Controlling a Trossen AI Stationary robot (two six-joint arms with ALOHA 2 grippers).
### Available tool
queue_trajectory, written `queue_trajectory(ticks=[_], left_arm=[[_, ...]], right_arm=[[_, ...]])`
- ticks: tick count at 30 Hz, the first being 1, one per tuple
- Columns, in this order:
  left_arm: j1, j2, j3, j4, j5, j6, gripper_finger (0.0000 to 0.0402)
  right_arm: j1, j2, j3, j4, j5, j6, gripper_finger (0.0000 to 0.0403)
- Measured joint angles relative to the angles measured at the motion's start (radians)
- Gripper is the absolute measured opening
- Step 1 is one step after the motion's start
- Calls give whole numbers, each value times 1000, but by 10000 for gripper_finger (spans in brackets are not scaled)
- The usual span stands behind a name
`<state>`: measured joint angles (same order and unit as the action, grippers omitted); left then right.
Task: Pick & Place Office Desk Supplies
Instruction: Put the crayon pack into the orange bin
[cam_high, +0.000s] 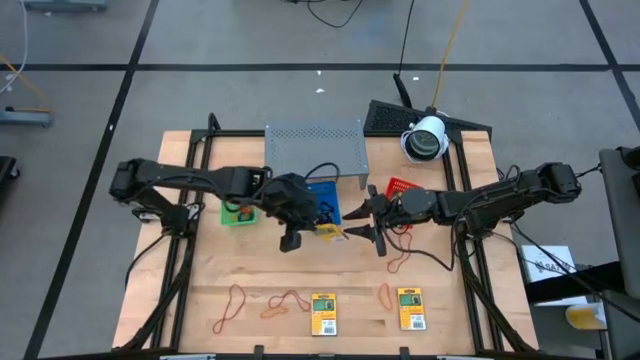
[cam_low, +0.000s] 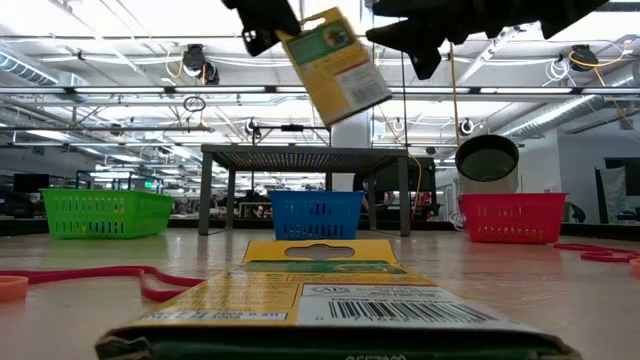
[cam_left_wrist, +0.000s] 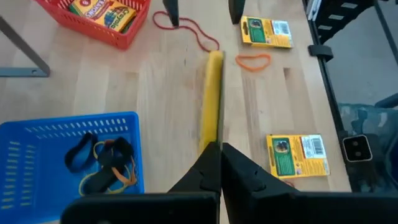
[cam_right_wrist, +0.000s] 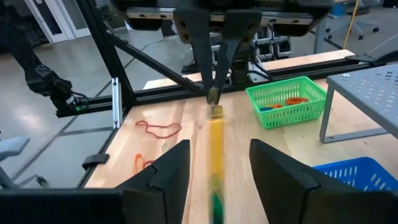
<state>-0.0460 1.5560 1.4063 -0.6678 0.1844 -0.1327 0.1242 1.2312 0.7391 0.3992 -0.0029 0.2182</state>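
Handover looks to be the step in hand: at the centre of the high view the left gripper (cam_high: 292, 240) is clamped on one end of a flat yellow rectangular packet with green-black print (cam_high: 328, 232), lifted clear of the pale wooden table (cam_high: 250, 280). The right gripper (cam_high: 377, 230) faces it from the right of centre, fingers apart, and in its wrist view they straddle the packet's free end without touching. To do this well, the right fingers should probably close squarely on the free end before the left lets go. The open red plastic tray (cam_high: 400, 186), just above the right gripper, seems a likely destination.
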Motion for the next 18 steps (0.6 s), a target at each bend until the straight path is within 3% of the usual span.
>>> queue_trajectory(ticks=[8, 18], left_arm=[[2, 96, 132, -41, 31, 41, 0], [21, 127, 186, -37, 49, 52, 0]], right_arm=[[0, 0, 0, -32, 5, -2, 155], [0, 0, 0, -38, 5, -2, 155]])
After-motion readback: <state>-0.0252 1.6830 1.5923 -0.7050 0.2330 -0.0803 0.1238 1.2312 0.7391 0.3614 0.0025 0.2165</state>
